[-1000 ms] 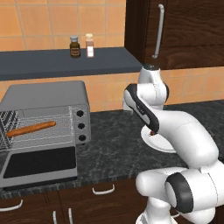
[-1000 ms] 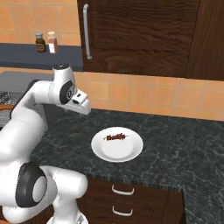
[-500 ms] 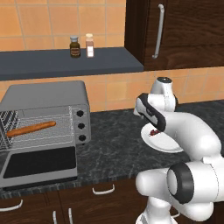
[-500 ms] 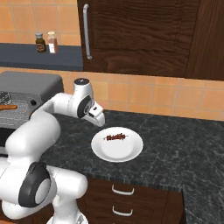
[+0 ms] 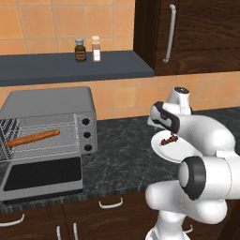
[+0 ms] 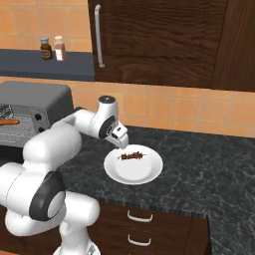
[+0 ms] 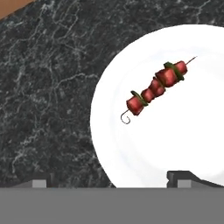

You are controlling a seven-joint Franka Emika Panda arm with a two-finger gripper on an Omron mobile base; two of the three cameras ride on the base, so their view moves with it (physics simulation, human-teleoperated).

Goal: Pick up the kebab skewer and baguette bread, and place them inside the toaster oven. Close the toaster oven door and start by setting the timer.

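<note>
While the gripper [image 6: 121, 140] hangs wide open over the plate [image 6: 149, 174], the skewer [image 6: 131, 156] lies there untouched.

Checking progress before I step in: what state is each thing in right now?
toaster oven door: open, folded down flat.
baguette bread: on the rack inside the toaster oven.
kebab skewer: lying on the white plate, not gripped.
gripper: open, above the plate's edge, empty.
</note>
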